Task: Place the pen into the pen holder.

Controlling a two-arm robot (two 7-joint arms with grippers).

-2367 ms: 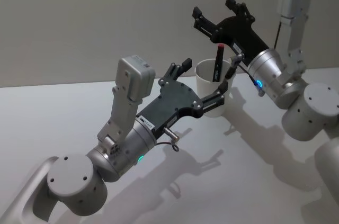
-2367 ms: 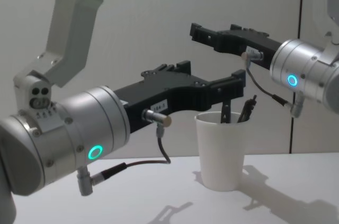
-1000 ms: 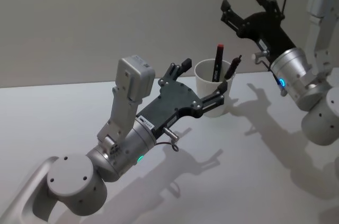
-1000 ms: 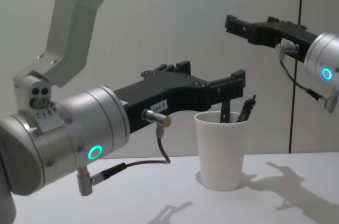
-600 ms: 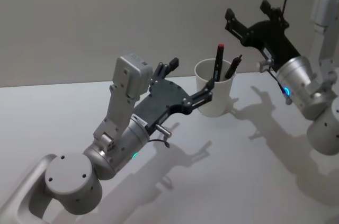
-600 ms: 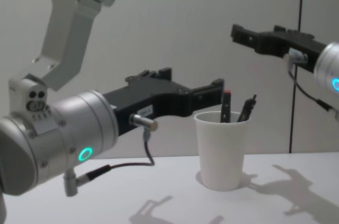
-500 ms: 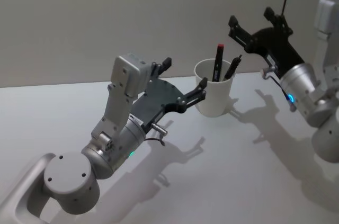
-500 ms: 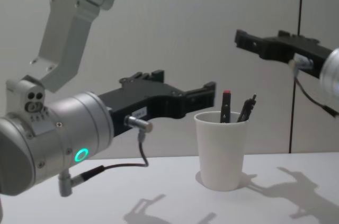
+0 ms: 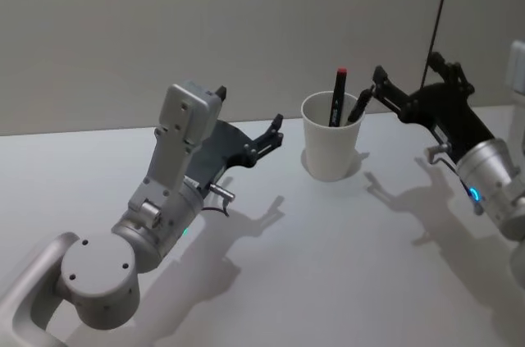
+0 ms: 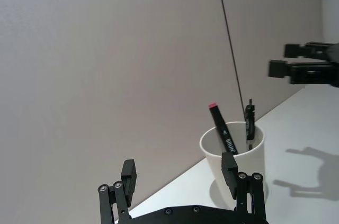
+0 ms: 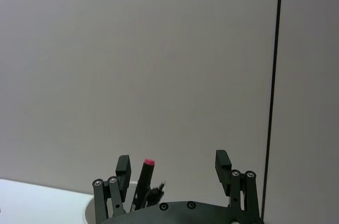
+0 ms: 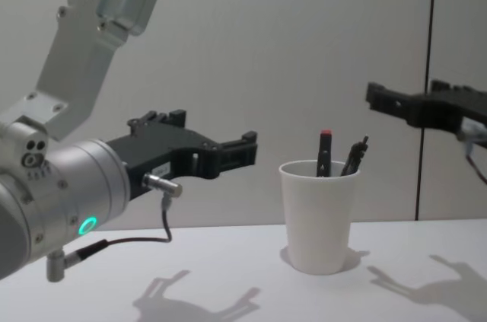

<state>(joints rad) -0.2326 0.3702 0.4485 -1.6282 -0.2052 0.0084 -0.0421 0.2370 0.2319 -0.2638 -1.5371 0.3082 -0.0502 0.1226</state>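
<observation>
- The table (image 9: 328,265), white and bare apart from the cup, runs under both arms; each gripper casts its shadow on it to its own side of the cup.
- The left gripper (image 9: 246,130) has pulled back from the pen holder: a moment ago its fingers stood close around the cup, and now they hang spread wide and empty, well to the left of it and above the table.
- The right gripper (image 9: 414,84) has also retreated and come lower; it now sits to the right of the cup, its fingers wide apart with nothing between them, its near fingertip just beside the black pen's top in the head view.
- Both withdrawals, with nothing carried, suggest the placing is finished and the arms are clearing off.
- The pen holder (image 12: 318,215) stands upright between the two grippers, touched by neither, ahead of the left gripper's fingertips in the left wrist view.
- The pen (image 12: 325,153), dark-bodied with a red cap, stands in the cup with its long axis close to vertical, red end up, lower end hidden inside, leaning on the rim.
- A second, black pen (image 12: 355,156) stands beside it on the side nearer the right gripper, tilted towards that gripper, top end up.
</observation>
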